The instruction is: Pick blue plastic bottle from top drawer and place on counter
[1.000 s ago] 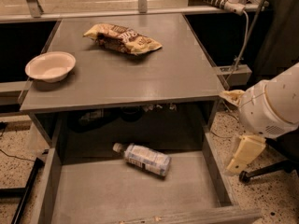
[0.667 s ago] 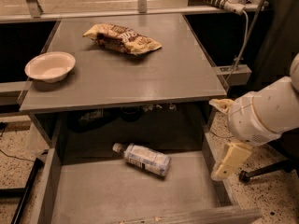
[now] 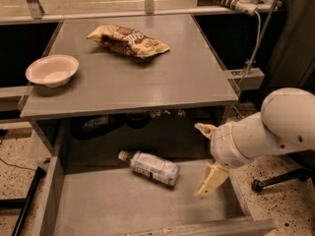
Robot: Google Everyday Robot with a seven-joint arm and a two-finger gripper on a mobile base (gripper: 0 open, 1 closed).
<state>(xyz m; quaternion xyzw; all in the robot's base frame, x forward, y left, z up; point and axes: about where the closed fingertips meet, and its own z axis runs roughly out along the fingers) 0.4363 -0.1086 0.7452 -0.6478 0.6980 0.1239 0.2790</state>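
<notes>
The top drawer stands pulled out nearest the camera. The blue plastic bottle lies on its side toward the back of the grey bottom, with the white cap pointing to about 10 o'clock. It has not moved since the earlier frames.

At 3 o'clock from the bottle is the gripper, just beside the bottle but not touching it. Its two pale fingers are spread wide, one above the other, and hold nothing. A second ago it hung outside the drawer's right wall. It has since swung toward 9 o'clock and now sits over the drawer's right side, with the white arm trailing behind at 3 o'clock.

On the counter beyond, a bowl sits at the 9 o'clock edge. A snack bag lies toward 12 o'clock. Both are unchanged.
</notes>
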